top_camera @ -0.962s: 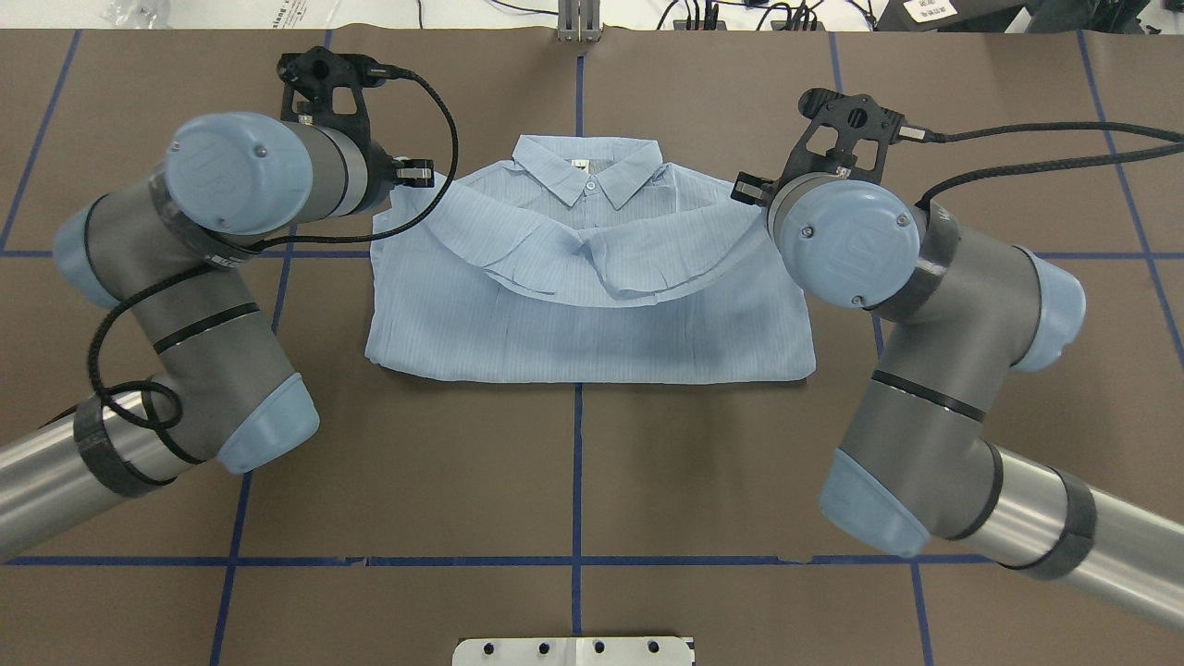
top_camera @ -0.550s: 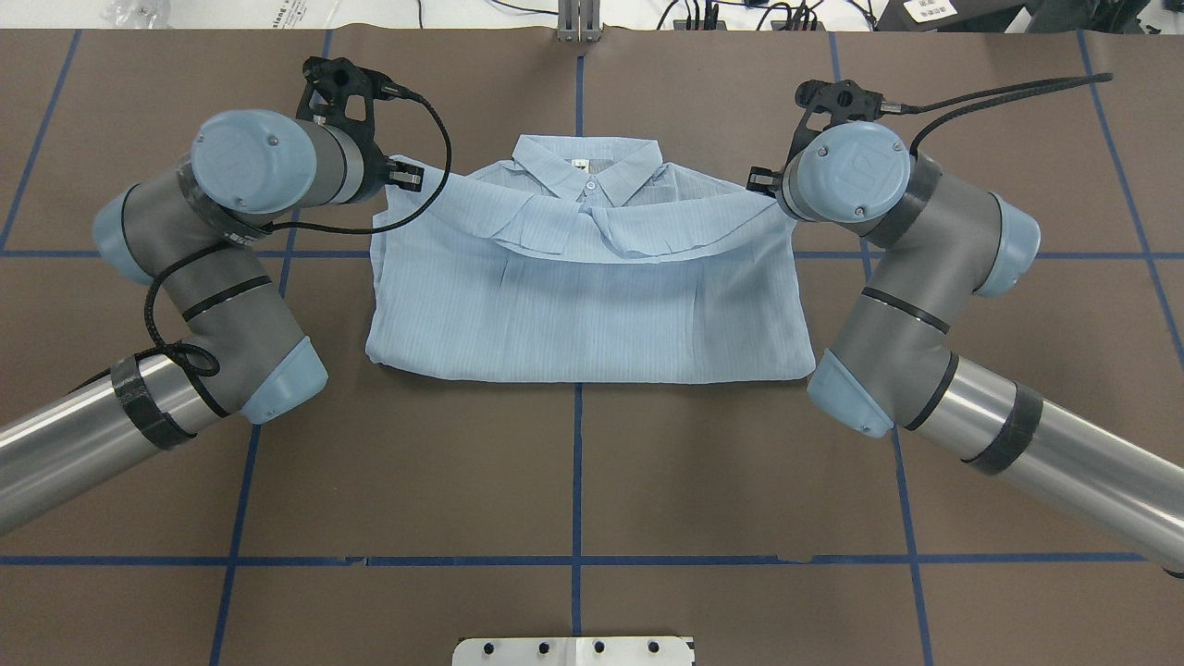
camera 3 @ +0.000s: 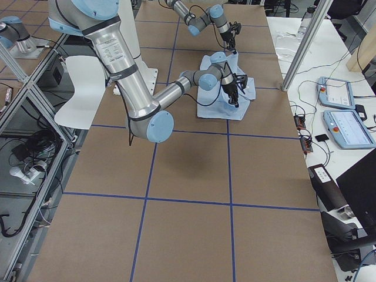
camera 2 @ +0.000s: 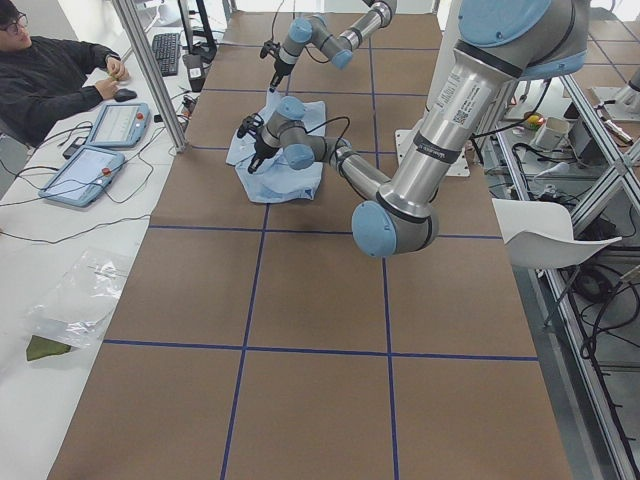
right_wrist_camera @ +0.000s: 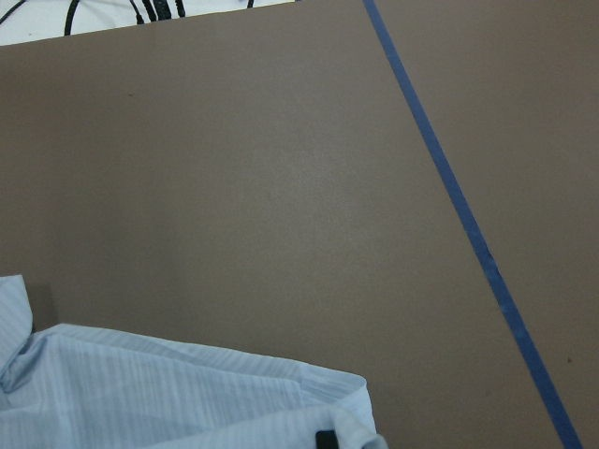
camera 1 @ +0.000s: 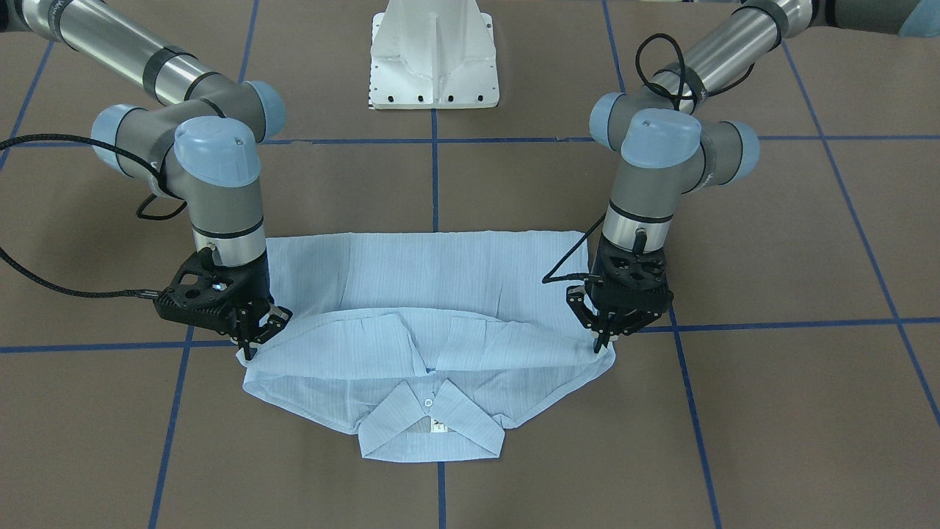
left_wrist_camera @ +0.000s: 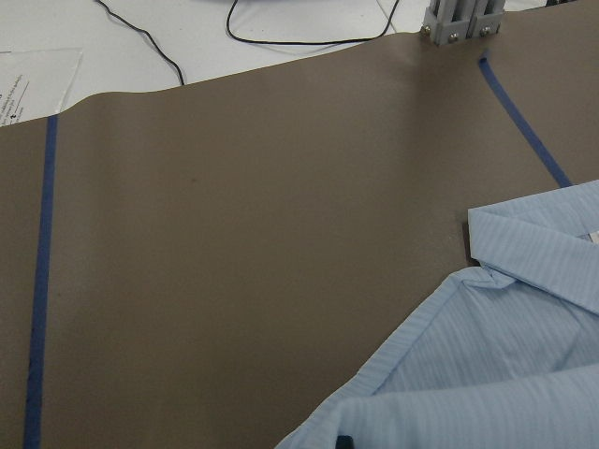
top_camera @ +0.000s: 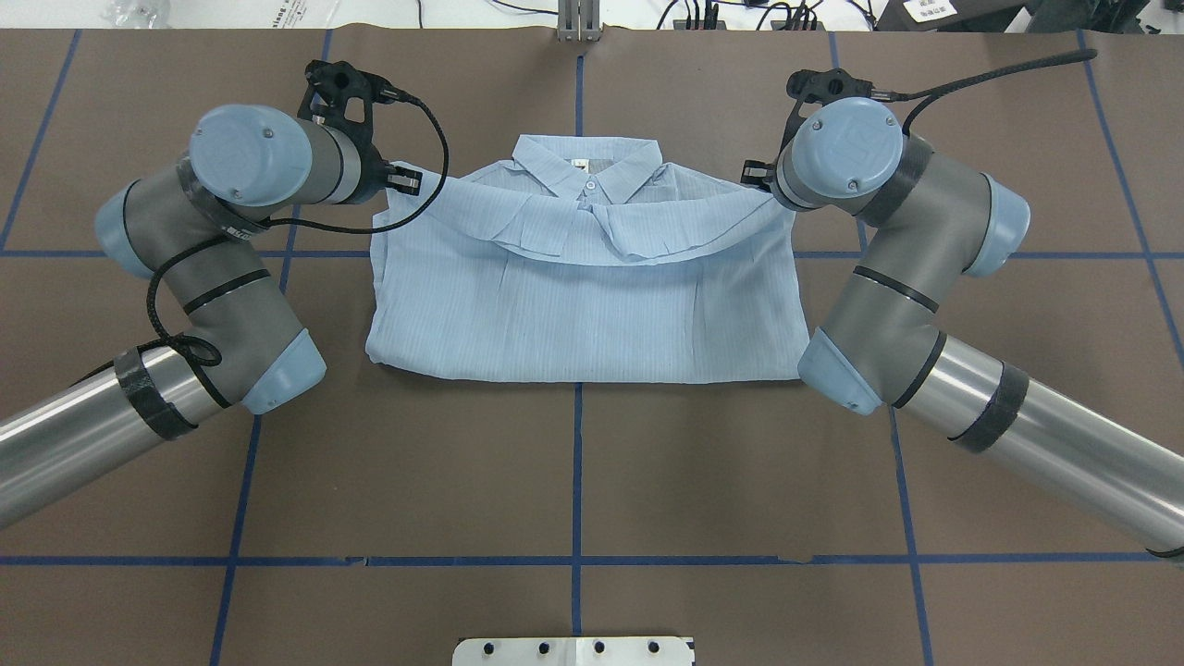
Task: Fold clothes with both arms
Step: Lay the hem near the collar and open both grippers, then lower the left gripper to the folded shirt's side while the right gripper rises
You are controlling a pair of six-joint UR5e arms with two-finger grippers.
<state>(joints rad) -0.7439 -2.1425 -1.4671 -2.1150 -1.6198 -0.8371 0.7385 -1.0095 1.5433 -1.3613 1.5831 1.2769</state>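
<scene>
Thin, soft blue cloth with fine stripes: the shirt point(top_camera: 583, 314) lies folded flat in the middle of the brown table point(top_camera: 573, 481). Seen from above, its long side runs from 9 to 3 o'clock and its pointed collar point(top_camera: 589, 171) faces 12. The left gripper point(camera 1: 604, 344) and right gripper point(camera 1: 251, 345) each seem pinched tight on a flap corner, at 10 and 2.

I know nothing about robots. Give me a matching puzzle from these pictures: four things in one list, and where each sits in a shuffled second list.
1 left arm's fingers
2 right arm's fingers
3 collar
4 white base

A middle of the shirt's edge farthest from the robot
B shirt corner, front-facing view's right
C off the shirt, front-facing view's top
D shirt corner, front-facing view's left

Pairs: 1-B, 2-D, 3-A, 4-C
</scene>
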